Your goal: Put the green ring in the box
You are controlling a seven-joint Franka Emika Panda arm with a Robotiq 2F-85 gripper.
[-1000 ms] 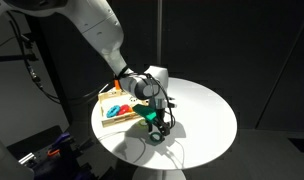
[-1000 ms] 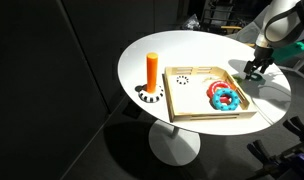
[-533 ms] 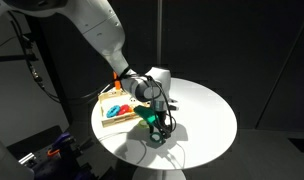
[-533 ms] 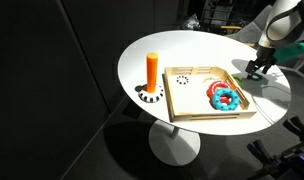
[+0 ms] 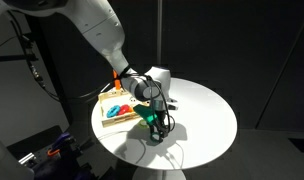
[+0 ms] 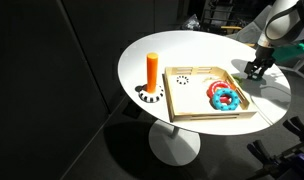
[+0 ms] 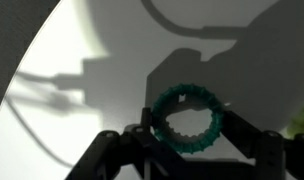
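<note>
Glossy white arm (image 5: pixel 97 30) with a dark wrist and 2 black fingers (image 7: pixel 257 150).

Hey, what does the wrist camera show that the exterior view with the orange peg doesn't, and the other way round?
Only the wrist view: the green ring close up, its ridged rim caught between the two dark fingers, with shadows cast on the surface. Only that exterior view: the wooden box holding blue and red rings, the orange peg standing beside the box, and the table's round outline. Both: the gripper and the white table under it.
</note>
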